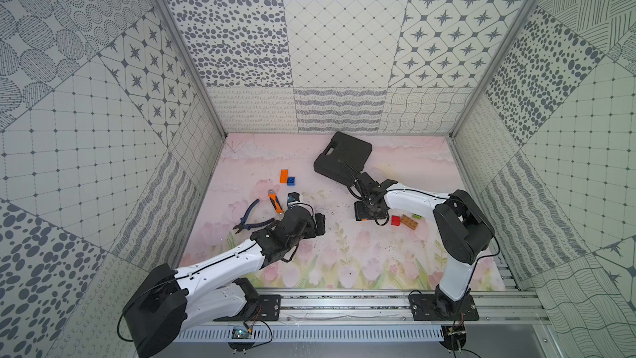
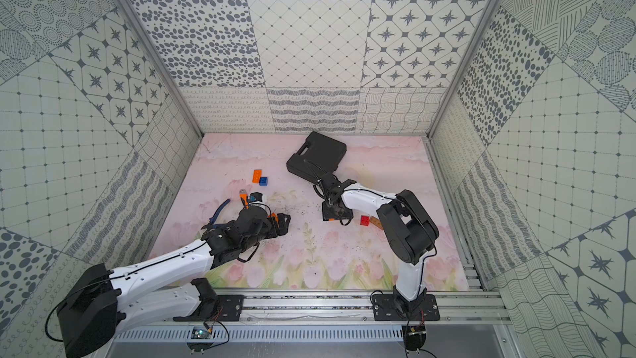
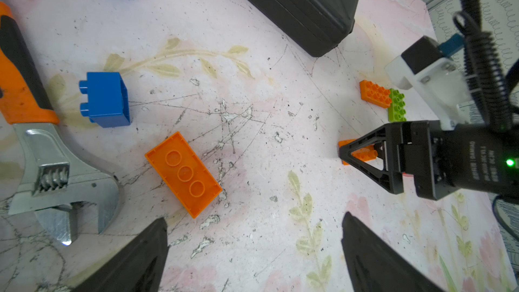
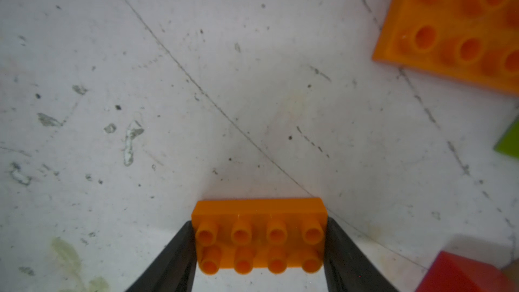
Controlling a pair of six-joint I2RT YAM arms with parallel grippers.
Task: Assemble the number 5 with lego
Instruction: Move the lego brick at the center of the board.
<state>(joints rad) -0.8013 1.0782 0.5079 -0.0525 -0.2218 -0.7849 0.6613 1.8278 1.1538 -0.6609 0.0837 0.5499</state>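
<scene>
Right gripper (image 4: 259,224) clamps an orange brick (image 4: 259,210), red brick (image 4: 463,273) just beside. Left gripper (image 3: 254,217) gapes near the wrench (image 3: 56,178); case (image 1: 344,156) at the far edge of the mat (image 1: 344,260).

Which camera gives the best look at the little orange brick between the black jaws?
The right wrist view: the orange brick sits close, all eight studs clear, a jaw against each end. The left wrist view shows it partly behind a jaw; both top views show only an orange sliver.

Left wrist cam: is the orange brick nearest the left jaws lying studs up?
No, that orange brick lies upside down, showing its hollow underside with three round tubes.
</scene>
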